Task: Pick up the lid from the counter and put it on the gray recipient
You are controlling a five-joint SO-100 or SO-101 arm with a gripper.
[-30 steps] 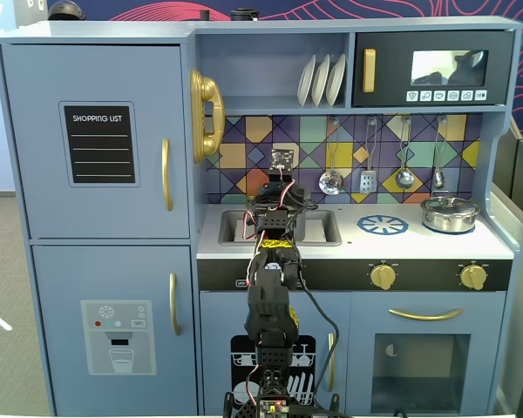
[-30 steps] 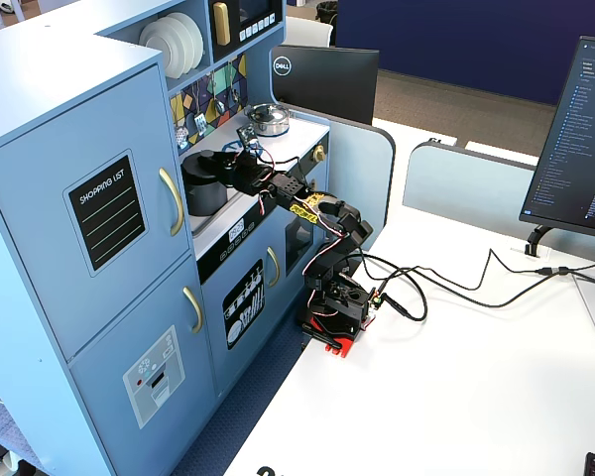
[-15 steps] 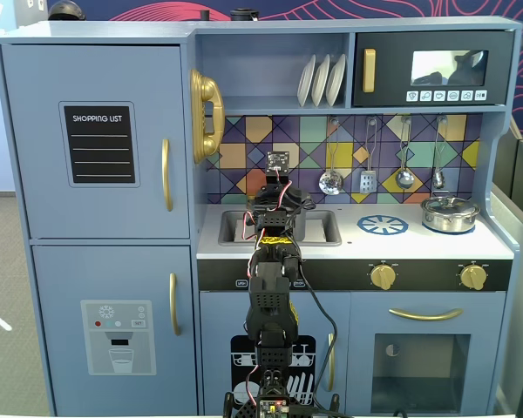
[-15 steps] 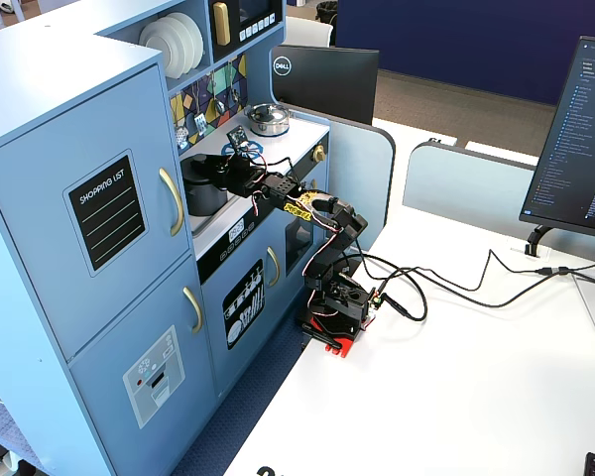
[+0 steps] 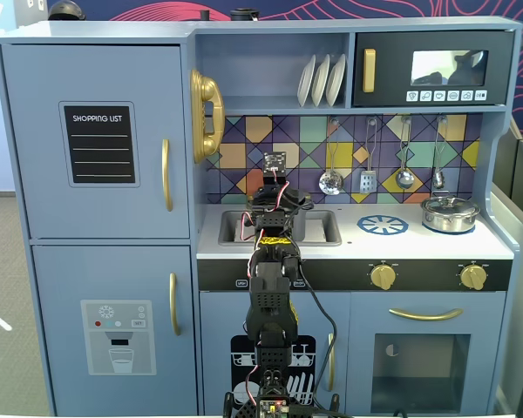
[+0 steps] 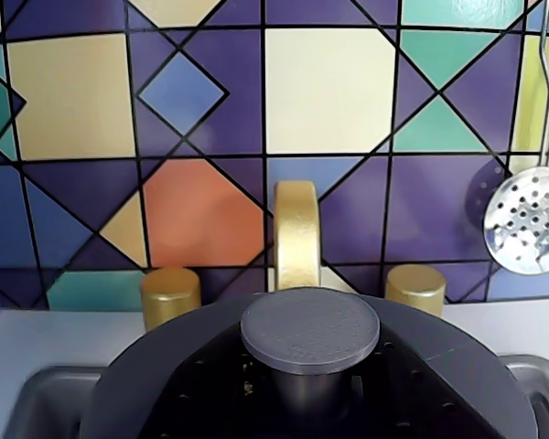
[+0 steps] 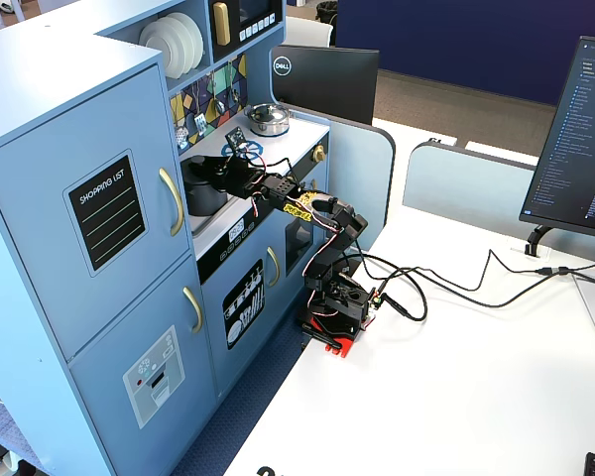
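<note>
The lid [image 6: 309,361] fills the lower part of the wrist view, its flat dark gray disc spreading to both sides and its round knob [image 6: 310,329] centred just below the gold faucet [image 6: 297,234]. The black fingers show in that view on both sides of the knob, but whether the gripper [image 7: 221,171] is clamped on the lid or has let go cannot be told. In a fixed view the arm [image 5: 270,296] reaches over the counter edge to the sink [image 5: 318,228], and the wrist hides what lies under it. In the other fixed view the gray recipient [image 7: 204,194] appears as a dark cylinder standing at the sink, directly under the gripper, with the lid seemingly at its top; the rim contact is too small to confirm. Judged from this, the step in hand is seating the lid on the recipient. To do it well, keep the disc level, hold the knob lined up with the faucet as now, and lower straight down without sideways drift until the disc rests evenly all round. Release only once it sits flat, then lift vertically so the fingers do not drag the knob. The steel pot [image 5: 450,213] at the right of the counter is well apart and poses no obstruction
</note>
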